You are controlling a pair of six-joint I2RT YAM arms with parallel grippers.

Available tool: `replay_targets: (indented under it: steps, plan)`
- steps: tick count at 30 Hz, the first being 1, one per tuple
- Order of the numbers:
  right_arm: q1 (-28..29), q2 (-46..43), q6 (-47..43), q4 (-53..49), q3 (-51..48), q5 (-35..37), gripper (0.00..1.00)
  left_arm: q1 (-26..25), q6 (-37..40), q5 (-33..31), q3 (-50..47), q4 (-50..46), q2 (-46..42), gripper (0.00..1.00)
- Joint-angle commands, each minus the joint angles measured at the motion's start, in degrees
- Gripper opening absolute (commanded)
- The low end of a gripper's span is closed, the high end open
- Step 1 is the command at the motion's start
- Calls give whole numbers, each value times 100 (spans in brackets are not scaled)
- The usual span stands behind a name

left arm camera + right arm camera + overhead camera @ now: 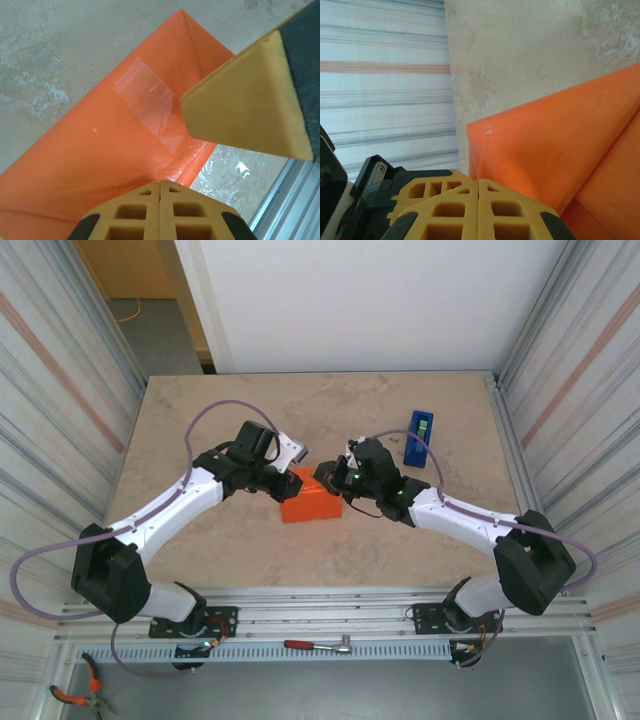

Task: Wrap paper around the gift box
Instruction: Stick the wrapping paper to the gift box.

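The orange paper (pixel 312 500) is folded round the gift box, which is hidden inside it, at the table's middle. In the left wrist view a clear tape strip (pixel 145 97) holds a seam of the paper (pixel 90 150). My left gripper (pixel 284 480) (pixel 160 184) is shut, its tips at the parcel's edge with nothing seen between them. My right gripper (pixel 335 481) (pixel 479 182) is at the parcel's right end, shut on a thin clear tape strip (pixel 483 150) that runs up to the paper's corner (pixel 487 129). One right finger (pixel 245 100) hangs over the parcel.
A blue tape dispenser (pixel 420 437) stands on the table to the back right of the parcel. Corrugated walls (pixel 570 360) close in both sides. A metal rail (pixel 330 605) runs along the near edge, with a red-handled tool (pixel 315 645) below it.
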Motion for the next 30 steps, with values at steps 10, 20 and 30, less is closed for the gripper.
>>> replay_targets:
  steps: [10,20,30]
  plan:
    - [72,158,177,189,128,10,0,-150,31,-425,-430,-820,440,0]
    - [62,336,221,-53,-30,-11,0,-162,30,-422,-427,-829,431,0]
    - [19,251,62,-803,12,82,0,-159,23,-409,-434,-820,430,0]
